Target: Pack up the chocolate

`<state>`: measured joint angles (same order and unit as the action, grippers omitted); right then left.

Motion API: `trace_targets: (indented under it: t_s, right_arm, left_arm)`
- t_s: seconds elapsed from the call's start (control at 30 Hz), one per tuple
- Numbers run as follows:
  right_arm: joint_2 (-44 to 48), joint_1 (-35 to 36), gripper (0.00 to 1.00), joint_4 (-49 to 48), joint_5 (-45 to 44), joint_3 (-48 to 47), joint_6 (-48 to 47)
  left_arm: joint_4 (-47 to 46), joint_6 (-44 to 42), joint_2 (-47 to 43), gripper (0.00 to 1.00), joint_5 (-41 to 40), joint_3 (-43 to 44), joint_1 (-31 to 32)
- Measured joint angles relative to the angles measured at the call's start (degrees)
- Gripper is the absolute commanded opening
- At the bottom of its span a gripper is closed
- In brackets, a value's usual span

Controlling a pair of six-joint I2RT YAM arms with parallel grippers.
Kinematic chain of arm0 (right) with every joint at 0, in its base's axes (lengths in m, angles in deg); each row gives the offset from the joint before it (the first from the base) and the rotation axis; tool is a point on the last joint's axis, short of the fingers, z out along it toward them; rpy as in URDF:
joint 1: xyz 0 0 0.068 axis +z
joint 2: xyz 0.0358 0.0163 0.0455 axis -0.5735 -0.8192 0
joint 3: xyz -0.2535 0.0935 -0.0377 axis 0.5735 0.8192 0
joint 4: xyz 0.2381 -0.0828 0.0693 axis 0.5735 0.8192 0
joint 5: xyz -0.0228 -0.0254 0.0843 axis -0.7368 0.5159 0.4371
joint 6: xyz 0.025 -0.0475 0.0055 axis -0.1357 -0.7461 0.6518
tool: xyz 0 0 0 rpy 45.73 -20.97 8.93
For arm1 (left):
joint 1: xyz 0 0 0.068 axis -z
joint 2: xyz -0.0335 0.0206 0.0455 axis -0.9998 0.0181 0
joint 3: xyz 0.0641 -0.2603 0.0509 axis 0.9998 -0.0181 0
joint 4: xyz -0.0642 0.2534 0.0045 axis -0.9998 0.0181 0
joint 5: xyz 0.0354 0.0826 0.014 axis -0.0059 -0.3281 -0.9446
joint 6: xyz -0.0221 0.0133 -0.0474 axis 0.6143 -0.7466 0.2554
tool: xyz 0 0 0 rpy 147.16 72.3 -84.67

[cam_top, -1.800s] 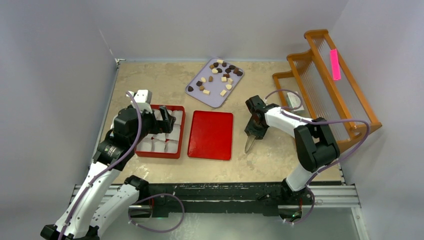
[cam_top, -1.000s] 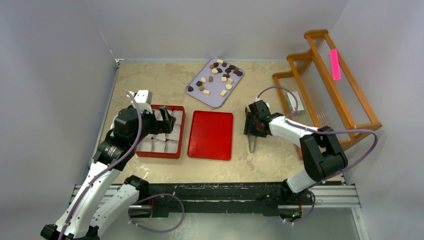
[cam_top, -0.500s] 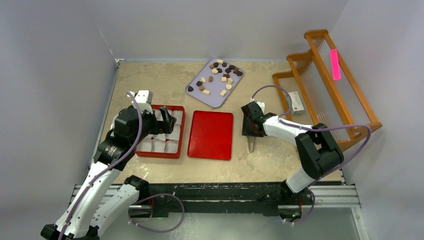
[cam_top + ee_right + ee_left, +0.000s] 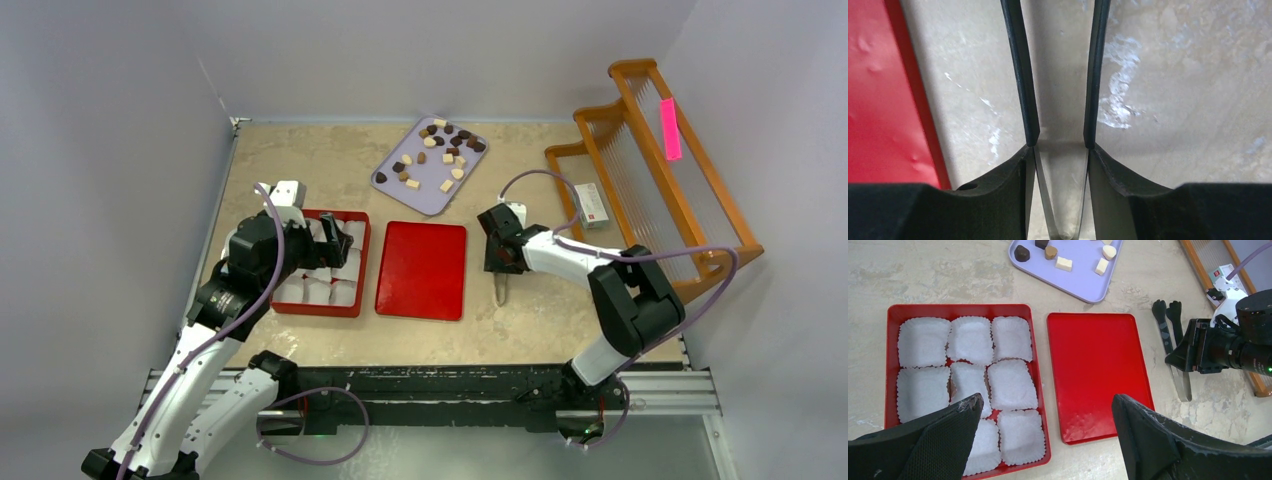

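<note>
Starting at the left, we see the left gripper (image 4: pixel 1046 405) hanging above the red box (image 4: pixel 958 310), its fingers spread wide and holding nothing. The box rests on the table (image 4: pixel 300 160) and is filled with white paper cups (image 4: pixel 1010 385) set side by side. Just beside the box on its right lies a flat red lid (image 4: pixel 1098 375), apart from it by a thin strip of table. Beyond the lid, towards the far wall, we find the chocolate (image 4: pixel 1064 263): cream and dark pieces scattered on a lavender tray (image 4: pixel 1083 285). Right of the lid, the tongs (image 4: pixel 1168 322) lie on the table, black tips pointing away from the arms. The right gripper (image 4: pixel 1059 150) is down on them, its fingers pressed against the outer sides of both tong arms, which stand apart. At the far right we see a wooden rack (image 4: pixel 632 68)
</note>
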<state>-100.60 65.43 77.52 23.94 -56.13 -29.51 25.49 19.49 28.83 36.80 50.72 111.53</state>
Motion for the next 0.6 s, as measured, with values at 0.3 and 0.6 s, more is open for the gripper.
trace_targets:
  t_s: [0.3, 0.6]
  right_arm:
    - [9.3, 0.0, 0.39, 6.2, 1.0, -0.1, -5.4]
    - [22.1, 0.0, 0.38, 6.2, 11.6, -0.7, -12.8]
  left_arm:
    - [-0.1, 0.2, 0.0, 0.95, 0.3, 0.0, 0.0]
    - [-2.2, 6.6, 6.8, 0.94, 6.3, 1.6, 0.0]
